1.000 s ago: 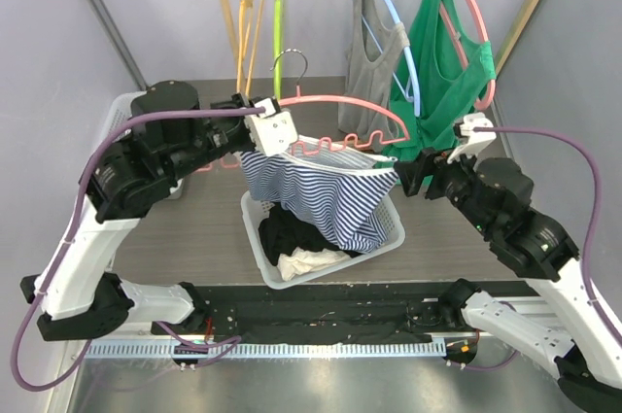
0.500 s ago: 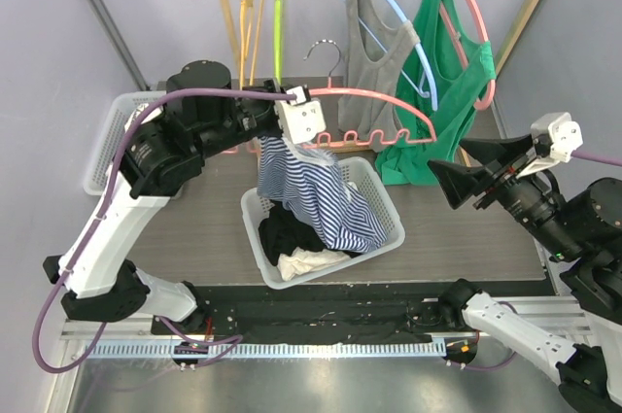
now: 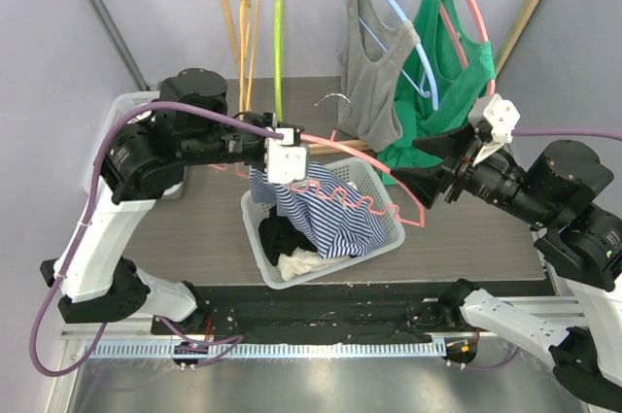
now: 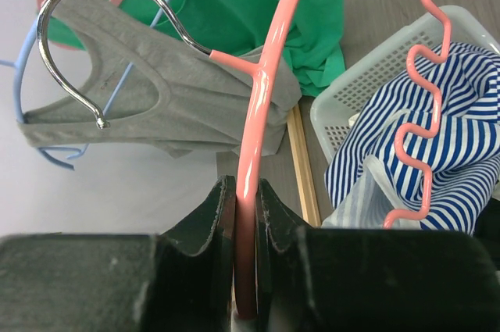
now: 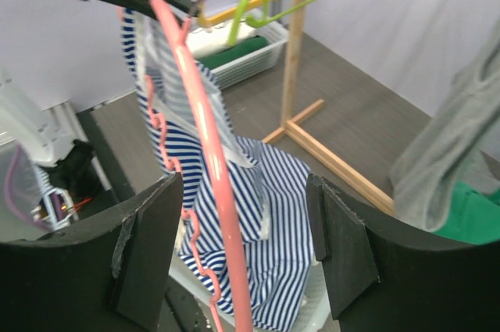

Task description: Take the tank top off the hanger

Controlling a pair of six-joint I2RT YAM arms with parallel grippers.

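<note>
Left gripper [image 4: 246, 191] clamped tight on pink hanger [image 4: 248, 137] to steady it above basket [image 3: 389, 228], striped tank top [image 3: 326, 214] sagging in at 6 o'clock; right gripper [image 3: 413, 162] at 3 o'clock gapes empty, likely for pulling

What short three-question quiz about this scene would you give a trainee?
1. True or false: the left gripper is clamped on the pink plastic hanger.
2. The blue-and-white striped tank top hangs down into: A) the white plastic basket; B) a cardboard box; C) a metal bucket.
3. Fill in: the right gripper has its jaws ____ on either side of the hanger's arm.

Key: 1 true; 2 A; 3 open.
</note>
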